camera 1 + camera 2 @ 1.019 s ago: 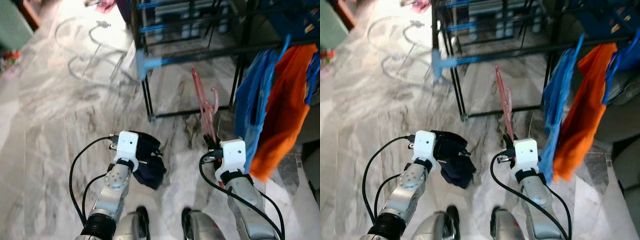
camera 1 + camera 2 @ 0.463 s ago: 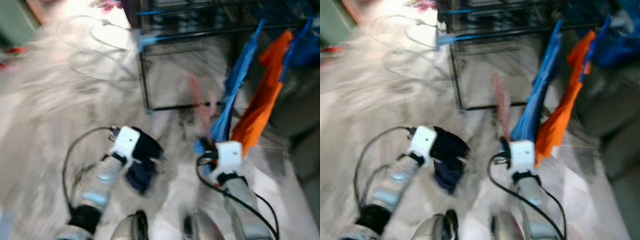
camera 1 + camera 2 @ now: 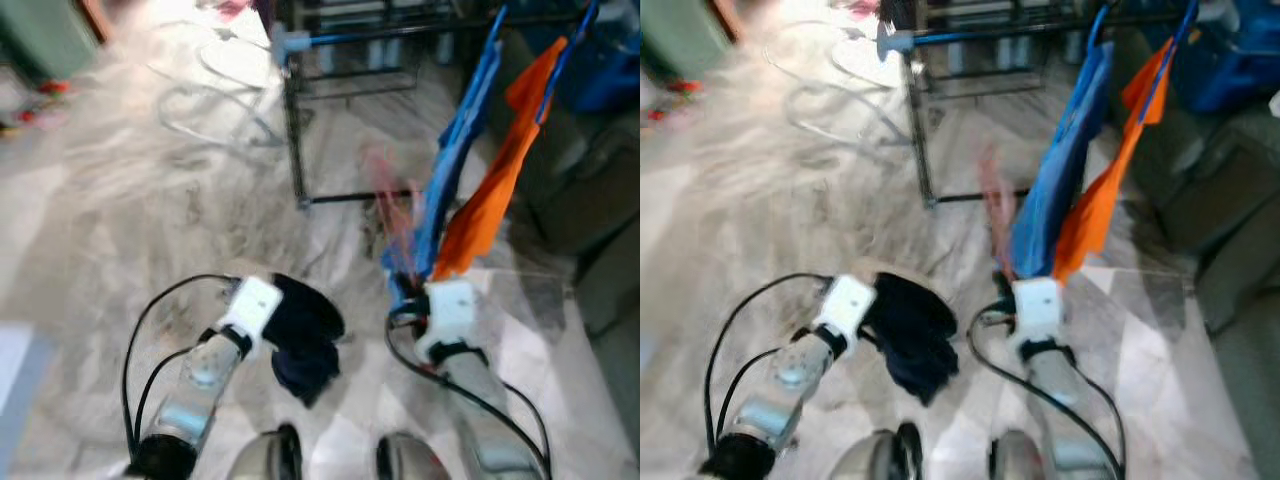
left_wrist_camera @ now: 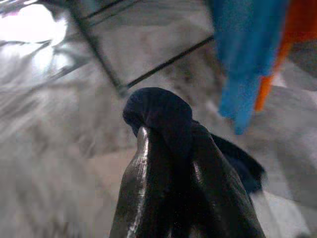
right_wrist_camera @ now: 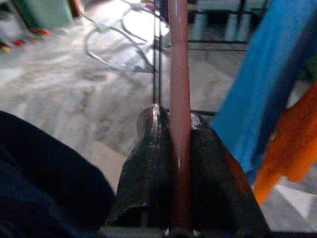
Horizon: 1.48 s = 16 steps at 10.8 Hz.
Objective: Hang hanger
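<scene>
Right gripper point(image 5: 179, 148) clamped on thin pink plastic hanger point(image 5: 179, 74), upright for hooking onto black metal rack point(image 3: 293, 130); left gripper point(image 4: 171, 153) pinching dark navy cloth point(image 4: 161, 111), kept aside.

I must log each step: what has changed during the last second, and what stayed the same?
The camera swung, so the drying rack and hanging clothes shifted in view. Unchanged: right gripper clamps the pink hanger, left gripper holds the dark cloth.
</scene>
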Motion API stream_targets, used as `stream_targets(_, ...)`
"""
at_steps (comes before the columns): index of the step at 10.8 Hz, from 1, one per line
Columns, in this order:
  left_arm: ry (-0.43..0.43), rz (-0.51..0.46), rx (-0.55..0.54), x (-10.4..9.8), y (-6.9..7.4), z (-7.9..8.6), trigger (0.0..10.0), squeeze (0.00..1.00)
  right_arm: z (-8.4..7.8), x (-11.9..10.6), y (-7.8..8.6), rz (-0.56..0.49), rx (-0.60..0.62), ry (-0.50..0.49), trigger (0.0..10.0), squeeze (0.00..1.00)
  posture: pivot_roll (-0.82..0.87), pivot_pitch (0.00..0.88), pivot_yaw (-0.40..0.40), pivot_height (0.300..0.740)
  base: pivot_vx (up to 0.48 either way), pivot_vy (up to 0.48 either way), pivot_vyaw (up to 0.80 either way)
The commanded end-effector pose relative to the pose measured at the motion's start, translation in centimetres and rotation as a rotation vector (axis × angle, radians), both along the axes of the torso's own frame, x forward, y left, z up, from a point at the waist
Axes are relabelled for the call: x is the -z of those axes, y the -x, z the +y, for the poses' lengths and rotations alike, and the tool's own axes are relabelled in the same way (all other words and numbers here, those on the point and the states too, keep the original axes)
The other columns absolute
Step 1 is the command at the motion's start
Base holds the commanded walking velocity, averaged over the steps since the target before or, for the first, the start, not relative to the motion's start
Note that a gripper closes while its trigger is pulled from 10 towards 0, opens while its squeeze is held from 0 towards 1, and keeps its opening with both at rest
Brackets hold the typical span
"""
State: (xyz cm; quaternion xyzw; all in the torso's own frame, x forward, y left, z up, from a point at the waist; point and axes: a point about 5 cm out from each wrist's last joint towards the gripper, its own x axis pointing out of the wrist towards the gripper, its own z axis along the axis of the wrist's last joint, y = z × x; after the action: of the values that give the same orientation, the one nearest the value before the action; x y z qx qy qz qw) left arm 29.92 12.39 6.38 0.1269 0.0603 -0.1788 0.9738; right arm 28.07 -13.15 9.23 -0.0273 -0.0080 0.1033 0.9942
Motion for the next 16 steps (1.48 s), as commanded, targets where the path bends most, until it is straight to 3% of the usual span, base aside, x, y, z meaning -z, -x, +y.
stream_targets(1,0.023,-0.022,-0.061,-0.2,0.3,0.0,10.0,0.00,-0.8,0.7,0.4,0.020,0.029,-0.002,10.0,0.00,-0.17,0.214,0.111,0.740,-0.255,0.000,0.00)
stream_targets(4,0.065,-0.009,-0.218,0.0,0.3,1.2,10.0,0.00,-1.1,0.6,0.3,0.019,0.031,0.005,10.0,0.00,-0.16,0.232,0.097,0.740,-0.290,0.000,0.00)
stream_targets(8,0.077,-0.016,-0.234,-0.5,-0.1,0.6,10.0,0.00,-1.0,0.4,-0.1,0.012,0.021,0.010,10.0,0.00,-0.15,0.240,0.099,0.740,-0.289,0.000,0.00)
stream_targets(12,0.074,0.001,-0.222,-0.2,0.1,0.4,10.0,0.00,-2.8,-0.2,-1.0,-0.005,0.076,0.030,10.0,0.00,-0.16,0.237,0.102,0.740,-0.292,0.000,0.00)
stream_targets(16,0.131,0.014,-0.206,-0.2,0.3,0.3,10.0,0.00,-1.4,0.3,-0.5,0.008,0.044,0.019,10.0,0.00,-0.16,0.250,0.096,0.740,-0.070,0.000,0.00)
